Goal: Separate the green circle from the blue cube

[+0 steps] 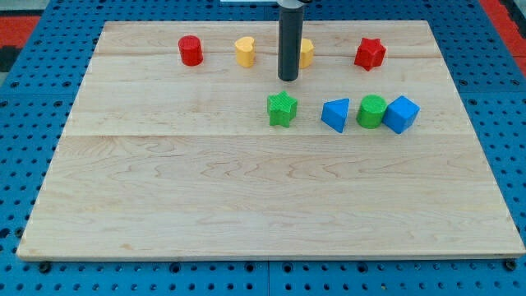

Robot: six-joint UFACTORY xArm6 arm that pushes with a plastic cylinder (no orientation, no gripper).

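The green circle stands on the wooden board at the view's right, touching the blue cube on its right side. A blue triangle stands just left of the green circle. My tip is the lower end of a dark rod at the view's top centre. It is well left of and above the green circle, just above a green star.
A red cylinder, a yellow heart, a yellow block partly hidden behind the rod, and a red star line the view's top. The board lies on a blue perforated table.
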